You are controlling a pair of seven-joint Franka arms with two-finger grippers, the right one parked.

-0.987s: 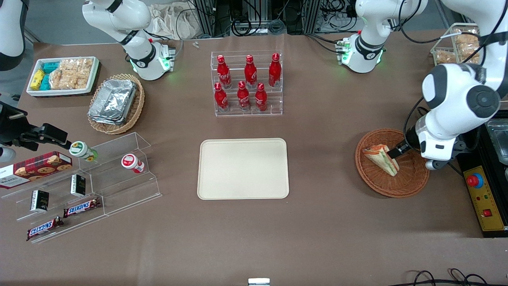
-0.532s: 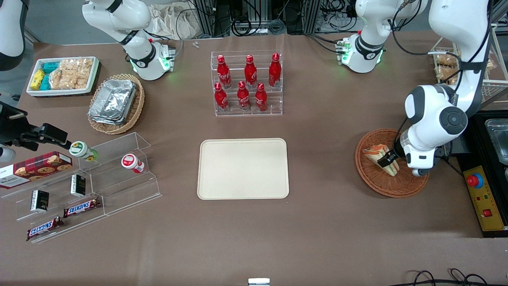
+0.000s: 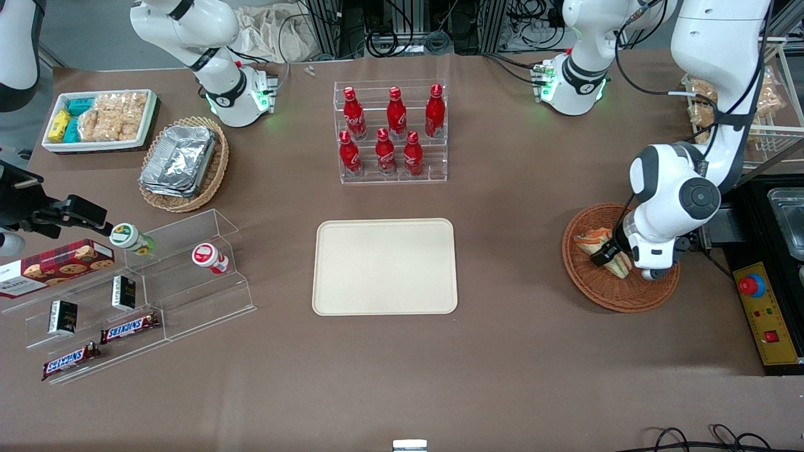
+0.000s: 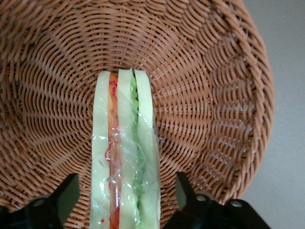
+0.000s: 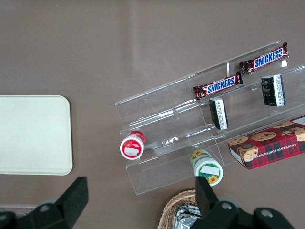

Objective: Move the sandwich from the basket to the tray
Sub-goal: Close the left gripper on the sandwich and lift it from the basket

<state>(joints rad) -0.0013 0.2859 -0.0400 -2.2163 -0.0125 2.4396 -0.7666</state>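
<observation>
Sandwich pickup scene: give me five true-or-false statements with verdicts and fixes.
1. The sandwich lies in the basket. True.
2. The gripper is shut on the sandwich. False: its fingers are open, one on each side, with gaps showing.
3. The tray holds the sandwich. False: nothing lies on it.
4. The gripper is over the basket. True.
5. The bottles stand on the tray. False: they stand in a clear rack, farther from the camera.
</observation>
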